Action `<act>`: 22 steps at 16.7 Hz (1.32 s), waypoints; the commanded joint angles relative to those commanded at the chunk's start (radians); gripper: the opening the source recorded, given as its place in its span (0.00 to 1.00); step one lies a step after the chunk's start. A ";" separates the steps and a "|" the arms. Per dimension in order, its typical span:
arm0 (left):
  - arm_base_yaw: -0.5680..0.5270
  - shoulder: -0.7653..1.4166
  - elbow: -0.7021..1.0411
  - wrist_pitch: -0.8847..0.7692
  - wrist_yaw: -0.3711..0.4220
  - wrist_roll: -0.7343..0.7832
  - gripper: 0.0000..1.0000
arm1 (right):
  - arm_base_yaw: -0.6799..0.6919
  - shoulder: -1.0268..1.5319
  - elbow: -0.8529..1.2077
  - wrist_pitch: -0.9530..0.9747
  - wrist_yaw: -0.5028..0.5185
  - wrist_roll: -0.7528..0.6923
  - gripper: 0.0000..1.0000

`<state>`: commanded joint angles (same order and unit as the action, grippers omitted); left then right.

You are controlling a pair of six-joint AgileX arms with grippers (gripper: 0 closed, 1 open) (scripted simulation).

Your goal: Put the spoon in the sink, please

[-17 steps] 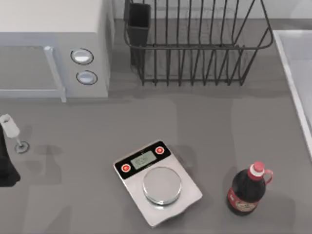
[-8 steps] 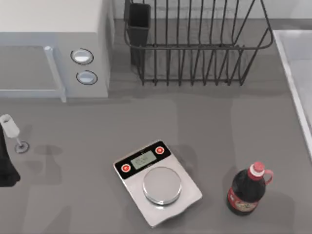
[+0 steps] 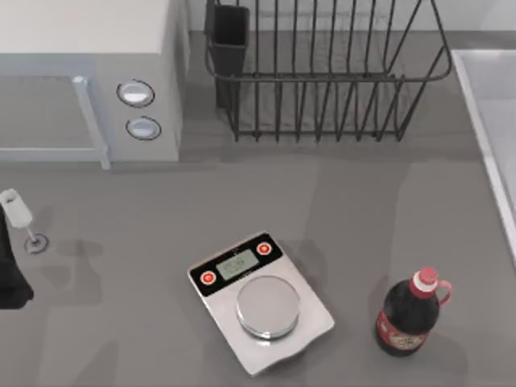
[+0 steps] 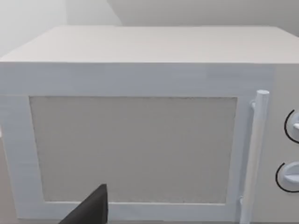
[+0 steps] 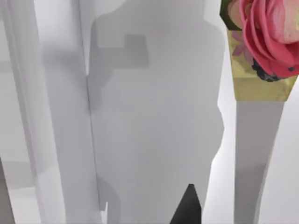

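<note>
The spoon is out of view. The sink [image 3: 482,137], a pale basin with a raised light rim, runs along the table's right edge and is cut off by the picture. My left arm [image 3: 8,274] is a dark shape at the far left edge, beside a small stemmed glass [image 3: 18,211]. A dark piece of my left gripper [image 4: 89,211] shows in the left wrist view, facing the microwave's door [image 4: 133,149]. In the right wrist view a dark tip of my right gripper [image 5: 188,208] stands before pale grey-white surfaces.
A white microwave [image 3: 89,48] fills the back left and a black wire dish rack [image 3: 322,72] the back middle. A kitchen scale [image 3: 262,302] lies near the front centre, with a dark red-capped bottle [image 3: 409,318] to its right. The right wrist view shows a pink flower picture [image 5: 266,42].
</note>
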<state>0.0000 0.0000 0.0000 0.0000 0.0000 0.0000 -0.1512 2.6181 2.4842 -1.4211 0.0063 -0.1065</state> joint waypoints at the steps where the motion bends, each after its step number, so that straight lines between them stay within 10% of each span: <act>1: 0.000 0.000 0.000 0.000 0.000 0.000 1.00 | 0.000 -0.007 -0.018 0.017 0.000 0.000 0.00; 5: 0.000 0.000 0.000 0.000 0.000 0.000 1.00 | 0.000 -0.009 -0.027 0.024 0.000 0.000 0.00; 18: 0.000 0.000 0.000 0.000 0.000 0.000 1.00 | 0.000 -0.009 -0.027 0.024 0.000 0.000 0.98; 22: 0.000 0.000 0.000 0.000 0.000 0.000 1.00 | 0.000 -0.009 -0.027 0.024 0.000 0.000 1.00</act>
<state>0.0000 0.0000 0.0000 0.0000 0.0000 0.0000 -0.1512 2.6086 2.4577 -1.3970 0.0066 -0.1063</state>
